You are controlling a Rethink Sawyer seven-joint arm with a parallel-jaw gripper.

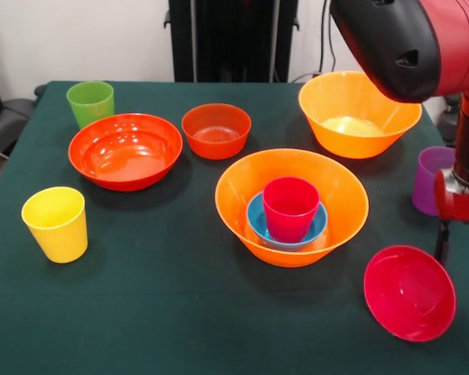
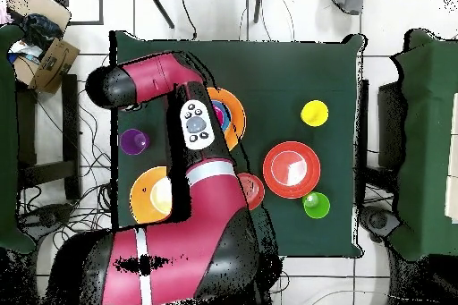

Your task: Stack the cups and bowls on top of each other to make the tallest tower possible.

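In the front view a large orange bowl (image 1: 242,195) at the table's middle holds a small blue bowl (image 1: 256,223) with the crimson-pink cup (image 1: 290,207) standing in it. My gripper (image 1: 440,251) comes down at the right edge, one dark finger on the rim of the magenta bowl (image 1: 410,293), which is tilted with its opening toward the camera. The purple cup (image 1: 430,178) stands just behind the gripper. The yellow cup (image 1: 56,223) and green cup (image 1: 90,101) stand at the left. The overhead view hides the gripper under the arm (image 2: 192,122).
A wide shallow red-orange bowl (image 1: 125,150) and a small red-orange bowl (image 1: 216,130) sit left of centre. A second large orange bowl (image 1: 358,113) stands at the back right under the arm's elbow (image 1: 406,43). The table (image 1: 180,312) is dark green.
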